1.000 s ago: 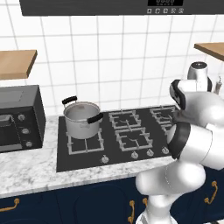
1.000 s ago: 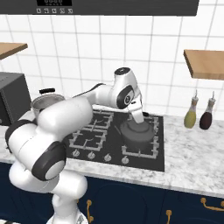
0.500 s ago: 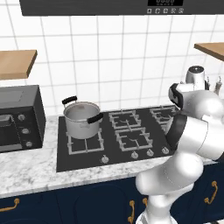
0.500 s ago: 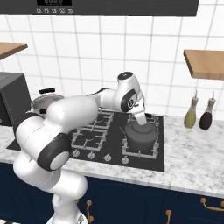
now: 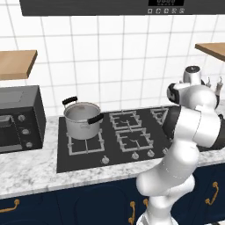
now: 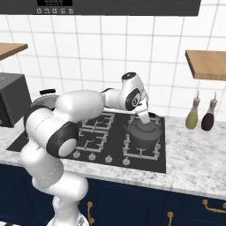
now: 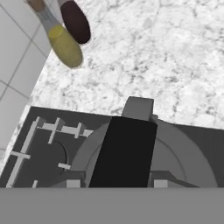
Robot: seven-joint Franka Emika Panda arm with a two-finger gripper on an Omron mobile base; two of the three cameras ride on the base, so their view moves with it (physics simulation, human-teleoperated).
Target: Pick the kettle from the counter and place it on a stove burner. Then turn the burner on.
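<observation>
At cooktop's front right burner: one gripper [image 6: 144, 117], clenched on the black arched handle of one kettle [image 6: 144, 134] — squat, dark grey, short spout, standing on the grate. One black cooktop [image 6: 110, 143]. One steel pot [image 5: 81, 119] with two black side handles on the back left burner; contents not visible. Two bottles [image 6: 192, 117] — one olive, one dark — at the counter's [image 6: 194, 154] back edge, right of the cooktop.

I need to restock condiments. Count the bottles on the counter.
2. An olive-green bottle and a dark brown bottle stand side by side on the marble counter, right of the cooktop, against the tiled wall. The arm may hide others.
</observation>
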